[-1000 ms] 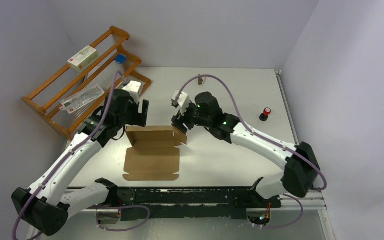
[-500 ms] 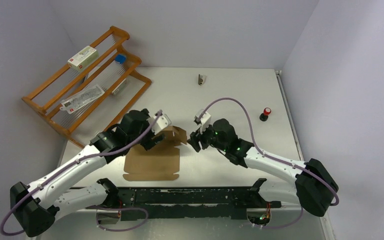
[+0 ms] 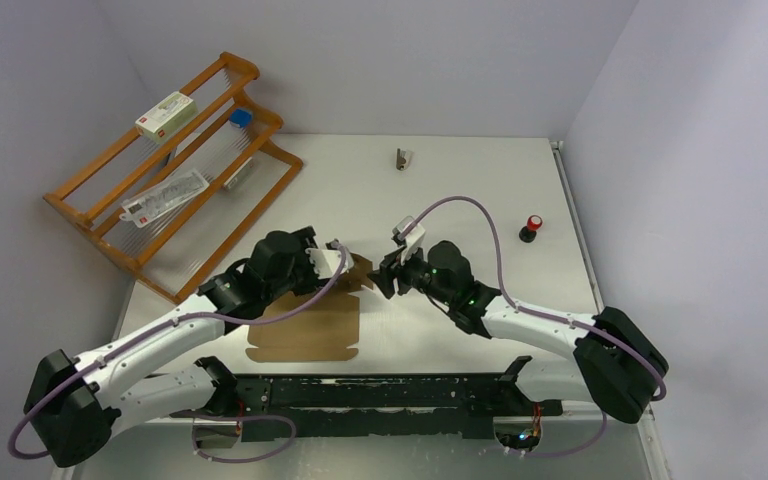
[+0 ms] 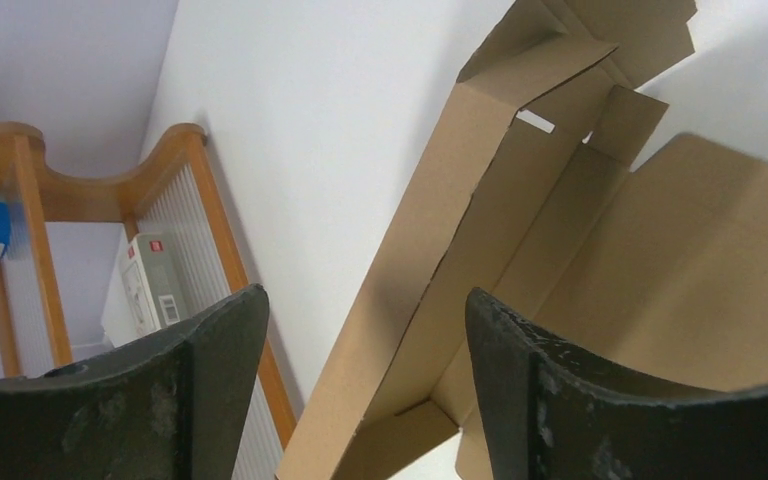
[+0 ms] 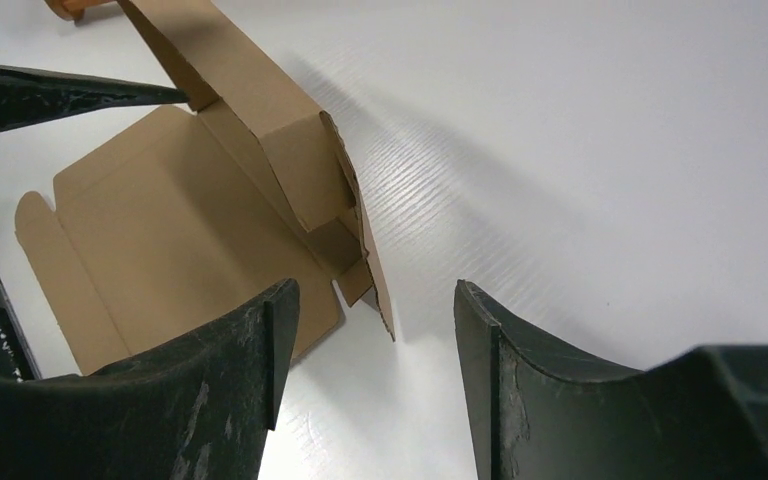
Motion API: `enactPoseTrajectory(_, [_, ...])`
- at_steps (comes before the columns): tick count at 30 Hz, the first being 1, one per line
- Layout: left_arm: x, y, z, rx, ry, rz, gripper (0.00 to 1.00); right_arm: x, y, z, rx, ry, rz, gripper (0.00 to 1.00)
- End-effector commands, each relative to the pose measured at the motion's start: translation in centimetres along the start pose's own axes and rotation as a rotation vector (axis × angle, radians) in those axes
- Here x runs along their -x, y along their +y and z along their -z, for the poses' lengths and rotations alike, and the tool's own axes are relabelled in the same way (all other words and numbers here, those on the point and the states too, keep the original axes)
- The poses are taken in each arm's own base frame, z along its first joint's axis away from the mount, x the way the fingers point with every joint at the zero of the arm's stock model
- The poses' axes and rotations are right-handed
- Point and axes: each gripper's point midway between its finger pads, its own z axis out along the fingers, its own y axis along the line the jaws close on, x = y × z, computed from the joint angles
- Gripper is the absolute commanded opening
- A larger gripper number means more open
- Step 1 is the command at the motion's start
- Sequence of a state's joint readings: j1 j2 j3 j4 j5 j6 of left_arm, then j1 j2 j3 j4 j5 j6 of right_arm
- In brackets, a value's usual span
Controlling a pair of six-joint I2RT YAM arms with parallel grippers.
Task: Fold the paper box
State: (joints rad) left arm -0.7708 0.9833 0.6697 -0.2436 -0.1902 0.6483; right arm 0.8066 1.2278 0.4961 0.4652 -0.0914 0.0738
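Observation:
The paper box (image 3: 305, 325) is a brown cardboard die-cut sheet lying flat on the white table, with its far wall and right end flaps folded up. My left gripper (image 3: 338, 276) hovers over the middle of the far wall, open. In the left wrist view, the raised wall (image 4: 440, 250) runs between its spread fingers (image 4: 210, 370) without touching them. My right gripper (image 3: 384, 281) is just right of the box, low and open. In the right wrist view (image 5: 375, 330), the upright end flap (image 5: 365, 250) stands just ahead of its jaws, apart from them.
A wooden rack (image 3: 170, 160) stands at the back left, holding a white carton with red print (image 3: 166, 113), a blue item (image 3: 241, 117) and a clear packet (image 3: 165, 197). A small grey clip (image 3: 401, 159) lies at the back and a red-topped knob (image 3: 531, 228) at the right.
Both grippers have come down from the box's far edge. The left swung right over the raised wall. The right pulled back toward me, off the right corner. The far wall tilted.

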Motion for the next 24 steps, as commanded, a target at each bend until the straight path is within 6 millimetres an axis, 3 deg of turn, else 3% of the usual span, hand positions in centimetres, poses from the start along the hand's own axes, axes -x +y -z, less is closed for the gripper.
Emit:
enactPoseTrajectory(1, [1.5,1.2,-0.6,0.060,-0.065,-0.062,0.74,1.2,0.1,-0.2,0.012,-0.068,-0.002,0.62])
enactPoseTrajectory(8, [1.4,-0.5,-1.7,-0.001,-0.069,-0.091,0.56,1.2,-0.9,0.4,-0.036,-0.083,0.007,0.63])
enactPoseTrajectory(17, [0.2,-1.6,-2.6,0.000,-0.043,-0.102,0.48,1.1,-2.0,0.5,-0.070,-0.088,0.002,0.63])
enactPoseTrajectory(24, [0.5,-1.9,-2.1,0.006,-0.059,-0.109,0.28,1.3,-3.3,0.4,-0.010,-0.095,0.018,0.65])
